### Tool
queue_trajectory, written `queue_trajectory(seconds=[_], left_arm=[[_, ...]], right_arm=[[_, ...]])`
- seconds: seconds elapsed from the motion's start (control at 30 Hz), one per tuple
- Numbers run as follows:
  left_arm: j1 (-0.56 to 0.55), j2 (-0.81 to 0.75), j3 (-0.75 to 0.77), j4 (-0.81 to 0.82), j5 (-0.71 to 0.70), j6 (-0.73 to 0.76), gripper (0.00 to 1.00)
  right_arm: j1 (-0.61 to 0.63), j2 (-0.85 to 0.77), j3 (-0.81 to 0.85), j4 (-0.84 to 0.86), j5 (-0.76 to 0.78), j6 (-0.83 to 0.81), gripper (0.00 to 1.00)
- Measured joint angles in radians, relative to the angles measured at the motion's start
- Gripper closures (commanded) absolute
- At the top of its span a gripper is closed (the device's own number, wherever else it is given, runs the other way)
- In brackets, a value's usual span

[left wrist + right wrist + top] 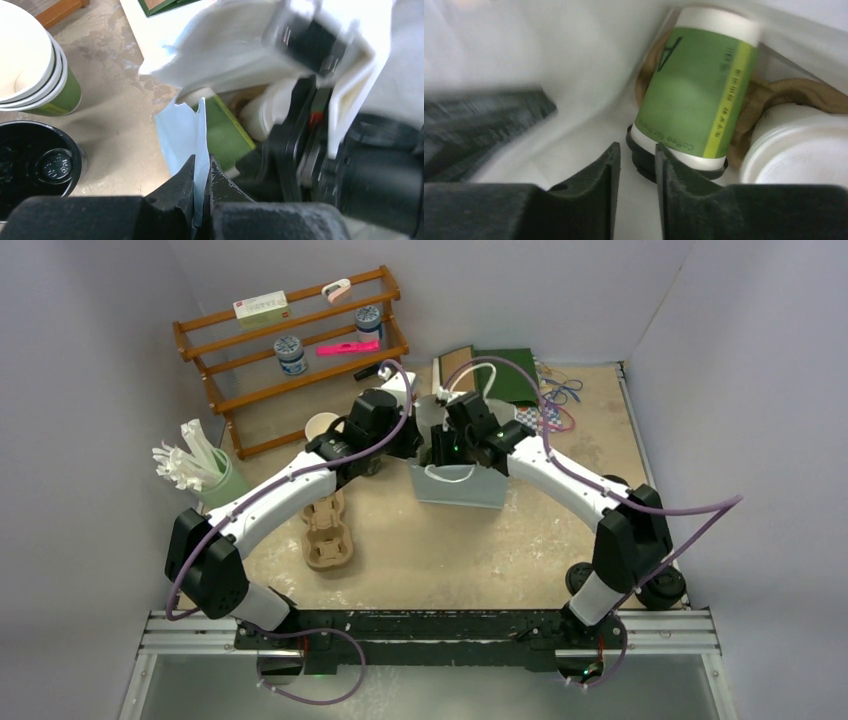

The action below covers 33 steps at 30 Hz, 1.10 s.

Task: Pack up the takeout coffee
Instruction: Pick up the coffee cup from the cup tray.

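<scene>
Toward the near-left part of the surface [450,555], a spare pulp cup carrier [325,530] is lying outside the bag, unused. Farther in, the white paper bag [458,490] is standing mid-surface, nearer the far edge. The left fingers [175,192] are clenching the bag's left rim, the paper wall pinched flat between them. This is probably to keep the mouth pulled open and stop the bag sliding during work inside. The right fingers [591,192] are reaching into the bag, drawn almost together with only a slit between them. The black lid of a green-sleeved cup [694,85] is sitting right at their tips, and I cannot tell whether they are gripping its rim or merely resting by it. That cup is leaning tilted, lid end toward the fingers, against a brown pulp carrier [794,92] inside the bag, so it is likely not seated yet. Beside it, a white-lidded cup [796,145] is sitting in that carrier, lid apparently snapped on. Just left of the bag, an open black container [40,167], its wall glossy, is standing on the surface beside a stack of lidless cups [30,65].
</scene>
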Motion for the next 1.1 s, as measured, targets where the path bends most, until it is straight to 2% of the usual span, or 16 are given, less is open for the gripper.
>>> queue_trajectory(seconds=[0.07, 0.1, 0.3, 0.47, 0.73, 0.83, 1.1], left_arm=[[0.000, -0.004, -0.014, 0.019, 0.013, -0.006, 1.00], [0.000, -0.008, -0.026, 0.031, 0.022, -0.011, 1.00], [-0.003, -0.050, -0.107, 0.098, 0.103, -0.106, 1.00], [-0.028, -0.066, -0.128, 0.080, 0.144, -0.150, 1.00], [-0.061, -0.137, -0.172, 0.005, 0.127, -0.203, 1.00], [-0.068, -0.156, -0.186, 0.000, 0.115, -0.219, 1.00], [-0.079, -0.214, -0.233, -0.007, 0.072, -0.244, 1.00]], right_arm=[[0.023, -0.032, -0.072, 0.008, -0.002, 0.010, 0.46], [0.029, -0.051, -0.099, 0.023, -0.008, 0.018, 0.38], [0.028, -0.125, -0.191, 0.105, -0.006, 0.071, 0.23], [0.029, -0.219, -0.306, 0.161, -0.003, 0.130, 0.07], [0.026, -0.222, -0.307, 0.137, 0.021, 0.211, 0.06], [0.026, -0.202, -0.285, 0.120, 0.023, 0.245, 0.01], [0.031, -0.120, -0.199, 0.076, 0.078, 0.306, 0.02]])
